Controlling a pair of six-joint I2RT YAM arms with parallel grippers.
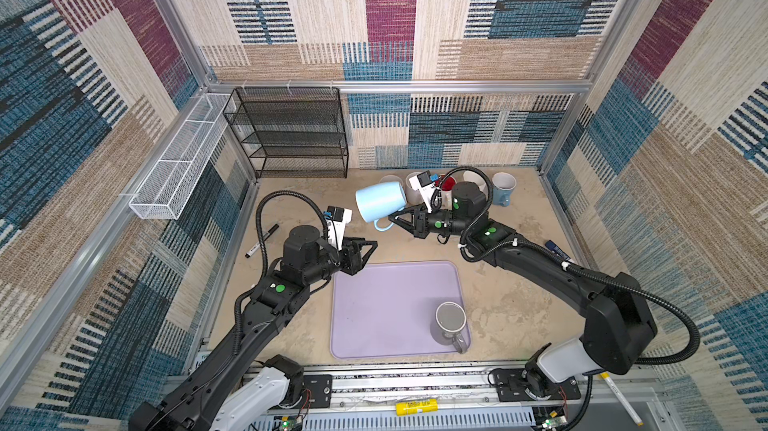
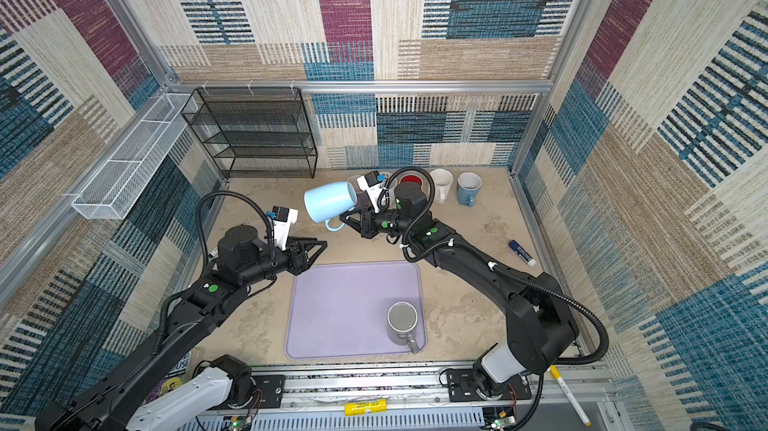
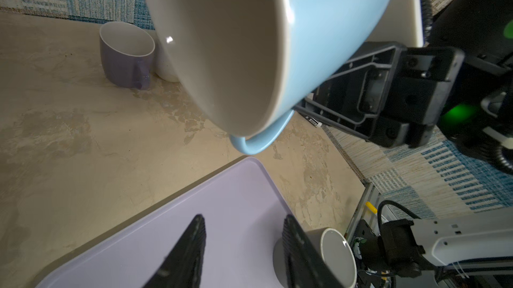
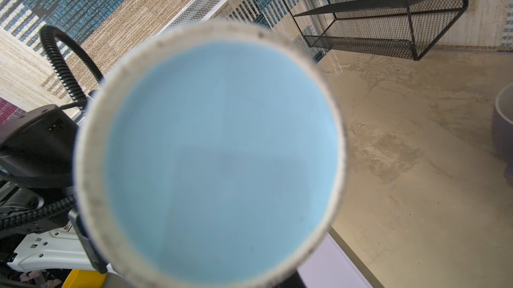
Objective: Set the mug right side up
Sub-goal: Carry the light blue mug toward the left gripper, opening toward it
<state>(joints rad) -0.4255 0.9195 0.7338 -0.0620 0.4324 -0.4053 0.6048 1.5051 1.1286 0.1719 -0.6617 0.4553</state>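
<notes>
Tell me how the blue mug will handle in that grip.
The blue mug looks glazed and glossy, so it is likely stiff but slippery, and it could chip if dropped. The right gripper seems to pinch only the thin handle, with the body sticking out sideways, so the mug may swivel in the jaws.

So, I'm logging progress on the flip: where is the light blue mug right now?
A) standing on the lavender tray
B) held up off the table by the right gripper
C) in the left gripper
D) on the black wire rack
B: the light blue mug hangs tilted above the table, with the right gripper shut on it.
</notes>
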